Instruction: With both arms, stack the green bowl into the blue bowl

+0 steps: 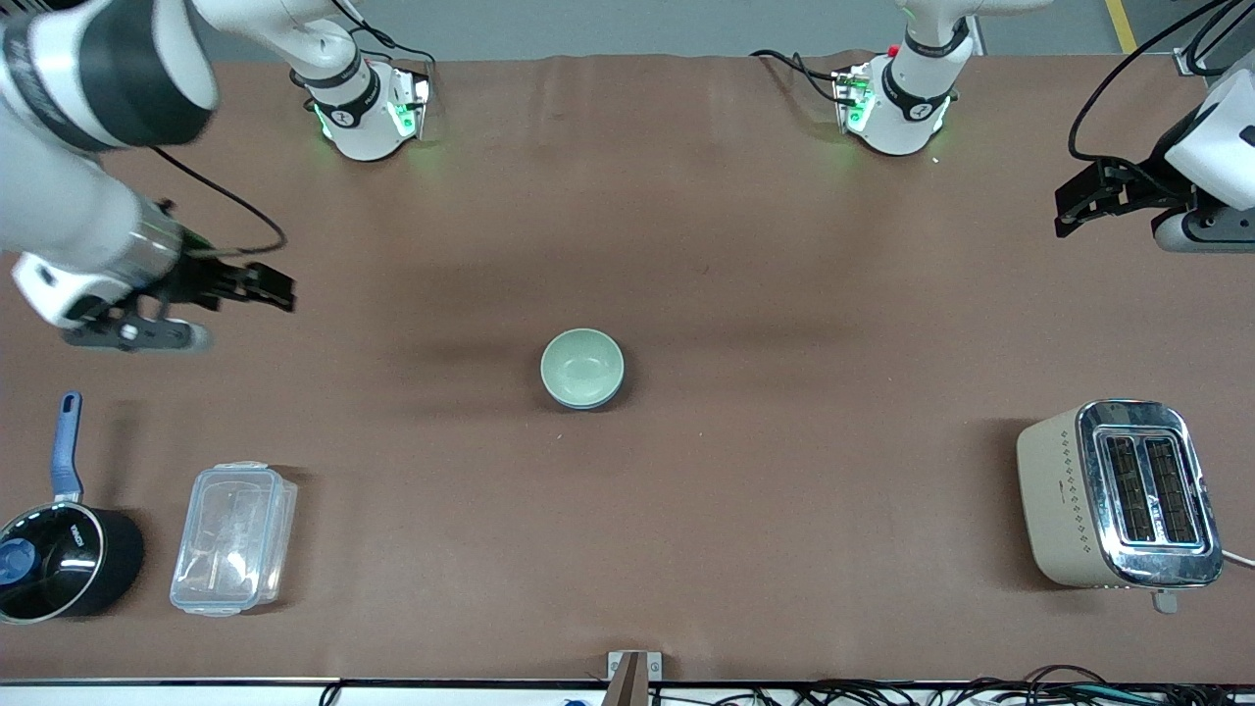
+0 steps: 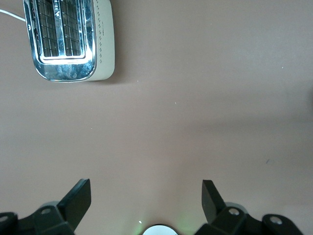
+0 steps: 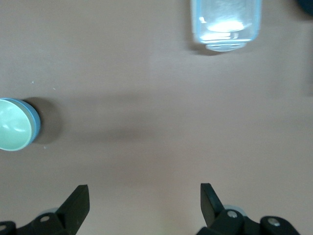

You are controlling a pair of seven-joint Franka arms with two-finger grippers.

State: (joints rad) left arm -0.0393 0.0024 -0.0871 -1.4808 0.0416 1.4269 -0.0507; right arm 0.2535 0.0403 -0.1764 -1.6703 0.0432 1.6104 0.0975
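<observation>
The pale green bowl (image 1: 581, 366) sits nested inside the blue bowl (image 1: 600, 401) at the middle of the table; only a thin blue rim shows under it. In the right wrist view the green bowl (image 3: 12, 125) shows with the blue bowl's rim (image 3: 35, 121) around it. My right gripper (image 1: 263, 286) is open and empty, up over bare table toward the right arm's end; it also shows in the right wrist view (image 3: 145, 200). My left gripper (image 1: 1079, 204) is open and empty over bare table at the left arm's end; it also shows in the left wrist view (image 2: 146, 198).
A beige and chrome toaster (image 1: 1118, 493) stands near the front camera at the left arm's end. A clear lidded plastic container (image 1: 233, 537) and a black saucepan with a blue handle (image 1: 54, 544) stand near the front camera at the right arm's end.
</observation>
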